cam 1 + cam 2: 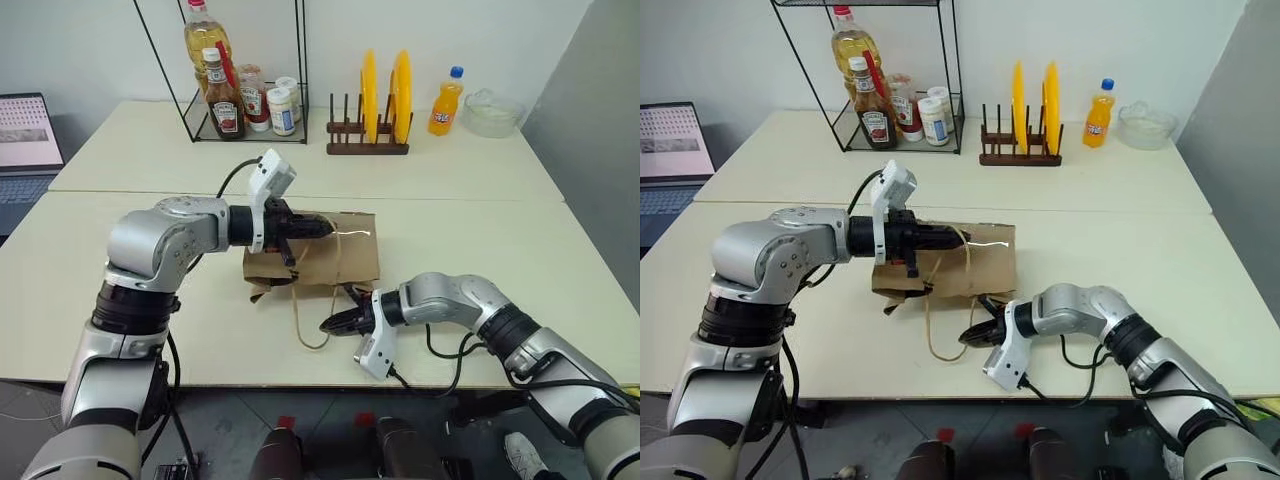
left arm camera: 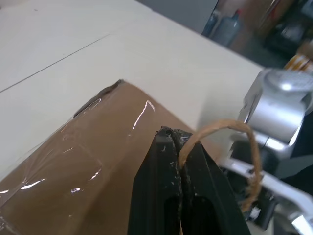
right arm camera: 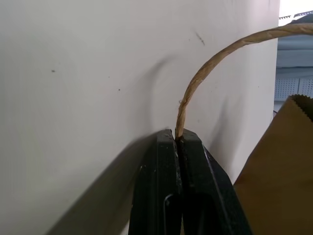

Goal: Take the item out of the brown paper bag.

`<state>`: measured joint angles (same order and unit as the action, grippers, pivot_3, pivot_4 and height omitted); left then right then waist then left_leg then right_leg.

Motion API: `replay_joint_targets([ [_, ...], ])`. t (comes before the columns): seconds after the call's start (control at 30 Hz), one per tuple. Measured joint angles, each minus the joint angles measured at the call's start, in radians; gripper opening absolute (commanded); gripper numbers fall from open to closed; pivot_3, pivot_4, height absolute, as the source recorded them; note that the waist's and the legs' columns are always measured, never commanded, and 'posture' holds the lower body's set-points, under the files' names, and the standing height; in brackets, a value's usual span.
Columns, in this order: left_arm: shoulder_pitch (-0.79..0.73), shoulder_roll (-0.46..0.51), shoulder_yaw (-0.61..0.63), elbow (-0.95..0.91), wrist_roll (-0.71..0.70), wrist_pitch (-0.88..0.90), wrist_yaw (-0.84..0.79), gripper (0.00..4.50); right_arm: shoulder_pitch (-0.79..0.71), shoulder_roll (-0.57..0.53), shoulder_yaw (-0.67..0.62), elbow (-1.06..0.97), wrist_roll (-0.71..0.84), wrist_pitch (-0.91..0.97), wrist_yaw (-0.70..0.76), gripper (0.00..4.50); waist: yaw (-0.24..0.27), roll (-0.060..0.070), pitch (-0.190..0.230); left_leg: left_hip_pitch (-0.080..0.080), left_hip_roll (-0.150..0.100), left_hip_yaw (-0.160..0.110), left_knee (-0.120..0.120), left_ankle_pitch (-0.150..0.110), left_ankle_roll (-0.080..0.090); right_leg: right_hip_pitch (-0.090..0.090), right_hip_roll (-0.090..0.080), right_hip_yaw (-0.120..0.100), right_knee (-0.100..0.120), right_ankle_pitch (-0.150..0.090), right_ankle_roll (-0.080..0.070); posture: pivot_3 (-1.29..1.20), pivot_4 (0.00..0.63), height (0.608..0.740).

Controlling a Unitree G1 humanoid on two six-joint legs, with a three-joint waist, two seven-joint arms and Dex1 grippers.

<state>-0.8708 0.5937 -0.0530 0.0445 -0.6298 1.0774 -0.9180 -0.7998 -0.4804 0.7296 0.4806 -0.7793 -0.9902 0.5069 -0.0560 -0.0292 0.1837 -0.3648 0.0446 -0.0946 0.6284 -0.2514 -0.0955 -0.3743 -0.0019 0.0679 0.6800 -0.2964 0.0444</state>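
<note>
**Both handles pinched, bag not yet opened**

Nearest to me is my right gripper (image 1: 335, 323), low at the front edge of the table (image 1: 480, 230), just in front of the brown paper bag (image 1: 345, 262). Its two fingers are clamped tight together on one handle loop (image 3: 215, 61), the tan cord rising out from between the tips; the rest of that loop trails across the tabletop back to the bag's near edge.

The bag itself lies flat on its side in the middle of the table, creased, with the mouth end toward me. I judge the task is at an early stage: I have hold of the bag, but the mouth is not spread and nothing has come out. The item cannot be seen anywhere on the table, so I take it to be inside the bag, hidden by the paper. Left to do: pull the handles apart, open the mouth, reach in and bring it out.

My left gripper (image 1: 325, 229) hangs over the bag's upper side, fingers likewise squeezed closed, pinching the other handle loop (image 2: 230, 128), which curls out beside the tips.
</note>
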Motion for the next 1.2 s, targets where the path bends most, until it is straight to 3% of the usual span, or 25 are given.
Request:
replay_joint_targets([
  [0.2, -0.125, -0.034, 0.069, 0.144, -0.02, 0.049, 0.059, 0.0, -0.005, -0.006, 0.006, 0.003, -0.033, -0.013, -0.03, 0.02, 0.0, 0.0, 0.0, 0.0, 0.0, 0.0, 0.0, 0.0, 0.0, 0.001, 0.0, 0.0, 0.0, 0.0, 0.0, 0.0, 0.15, 0.74],
  [0.67, -0.243, -0.075, 0.072, 0.307, 0.008, 0.023, 0.056, 0.0, -0.009, -0.027, 0.006, 0.006, -0.055, -0.014, -0.056, 0.02, 0.003, 0.0, 0.0, 0.0, -0.002, -0.001, 0.0, 0.0, 0.0, 0.001, -0.002, -0.001, 0.0, 0.001, -0.001, 0.0, 0.15, 0.74],
  [0.83, -0.36, -0.075, 0.1, 0.35, 0.041, -0.074, 0.064, 0.0, 0.002, -0.052, 0.006, -0.008, -0.055, -0.03, -0.056, 0.02, 0.009, 0.001, -0.003, 0.0, -0.006, -0.001, -0.001, 0.0, 0.0, 0.003, -0.007, -0.001, -0.002, 0.0, 0.001, 0.0, 0.15, 0.74],
  [1.2, -0.375, -0.084, 0.099, 0.432, 0.087, -0.141, 0.03, 0.0, 0.007, -0.066, 0.001, -0.012, -0.051, -0.03, -0.056, 0.02, 0.01, 0.002, -0.005, 0.0, -0.017, -0.005, 0.0, 0.0, 0.001, 0.004, -0.016, -0.002, -0.002, -0.003, 0.007, 0.0, 0.15, 0.74],
])
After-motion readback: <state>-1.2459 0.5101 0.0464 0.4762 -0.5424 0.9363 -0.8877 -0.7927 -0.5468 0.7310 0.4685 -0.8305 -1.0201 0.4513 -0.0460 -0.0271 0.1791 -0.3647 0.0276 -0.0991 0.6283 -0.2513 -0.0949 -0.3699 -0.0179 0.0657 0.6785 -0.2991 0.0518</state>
